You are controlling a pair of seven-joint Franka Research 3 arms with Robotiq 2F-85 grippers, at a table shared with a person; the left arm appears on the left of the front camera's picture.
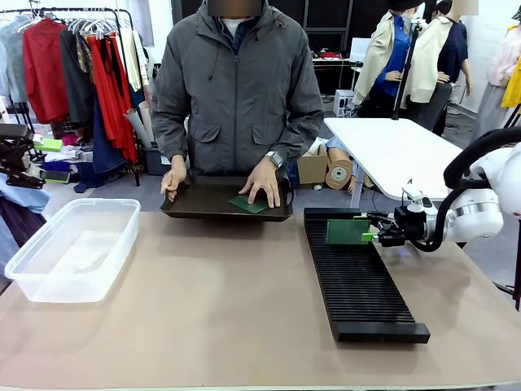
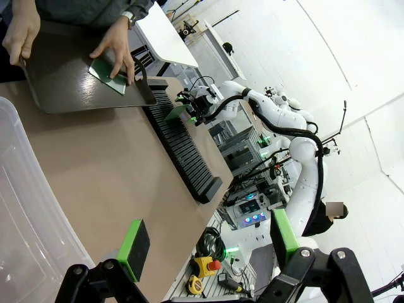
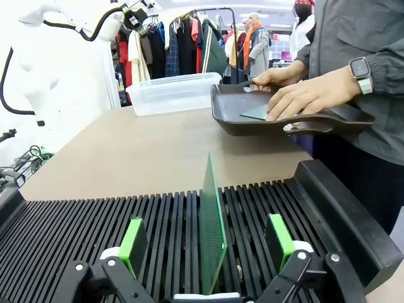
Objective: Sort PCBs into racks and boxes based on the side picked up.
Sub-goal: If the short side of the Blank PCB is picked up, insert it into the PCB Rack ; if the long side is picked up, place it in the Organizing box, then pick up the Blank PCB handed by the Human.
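Note:
A green PCB [image 1: 346, 231] stands on edge in a slot at the far end of the long black rack [image 1: 358, 285]. My right gripper [image 1: 365, 231] is open around it. In the right wrist view the board [image 3: 211, 227] rises between the two green pads [image 3: 134, 245], clear of both. Another PCB [image 1: 246, 204] lies flat in the dark tray [image 1: 220, 214] under the person's hand [image 1: 264, 183]. The clear box [image 1: 49, 273] sits at the table's left. My left gripper [image 2: 208, 246] hangs open and holds nothing above the table beside the box [image 2: 31, 208].
The person stands at the far edge and holds the tray with one hand, the other on the PCB in it. A white table [image 1: 399, 151] stands behind at the right, a clothes rail [image 1: 81, 65] at the back left. Bare tabletop [image 1: 220, 293] lies between box and rack.

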